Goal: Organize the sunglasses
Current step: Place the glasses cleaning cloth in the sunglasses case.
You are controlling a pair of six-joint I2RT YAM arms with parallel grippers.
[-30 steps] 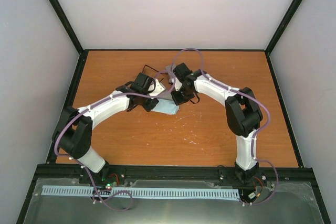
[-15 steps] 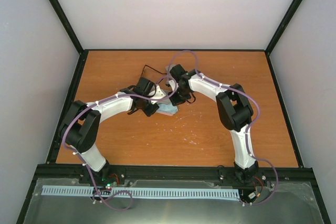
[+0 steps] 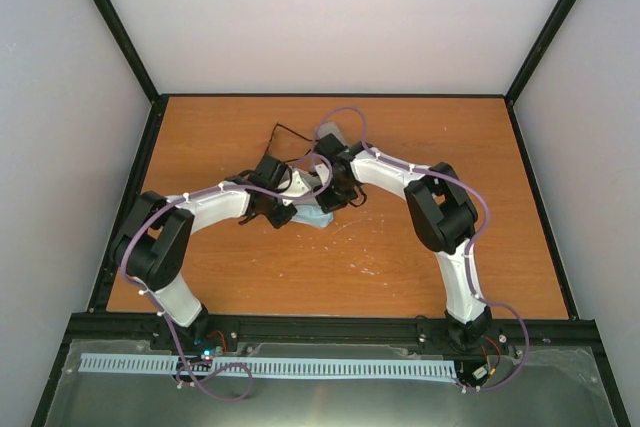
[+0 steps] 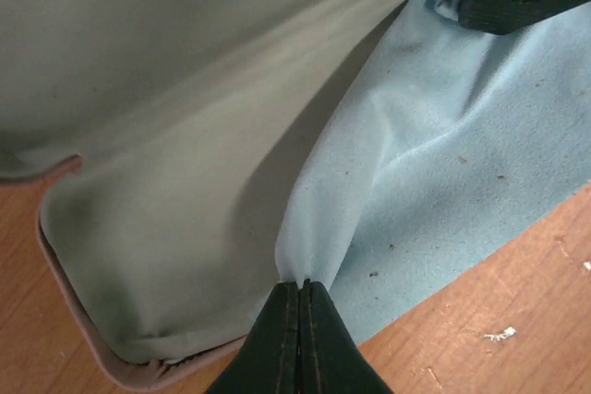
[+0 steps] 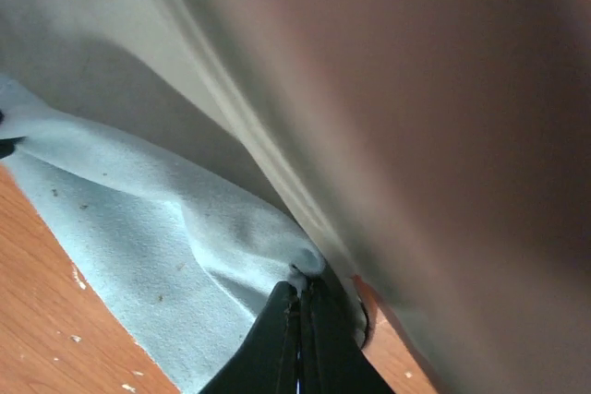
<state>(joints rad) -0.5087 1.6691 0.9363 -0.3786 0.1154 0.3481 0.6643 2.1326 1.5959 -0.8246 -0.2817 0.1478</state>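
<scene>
The sunglasses (image 3: 284, 133) show only from above, as a thin black outline on the table behind the two wrists. A light-blue cloth (image 4: 462, 163) lies against the open case with pale lining (image 4: 166, 136) and a pink rim. My left gripper (image 4: 302, 285) is shut on a pinched fold at the cloth's edge. At another corner of the same cloth (image 5: 138, 219), right beside the case wall (image 5: 388, 108), my right gripper (image 5: 300, 291) is shut on it too. From above, the cloth (image 3: 316, 217) peeks out between the two wrists.
A grey oblong case (image 3: 330, 134) lies just behind the right wrist. The orange wooden table (image 3: 400, 247) is ringed by a black frame and white walls. Small white scuffs mark the wood in front of the cloth.
Both wrists have drawn closer together and moved lower, the right elbow folding inward. The cloth has bunched between them and shows less from above. Both grips have held.
</scene>
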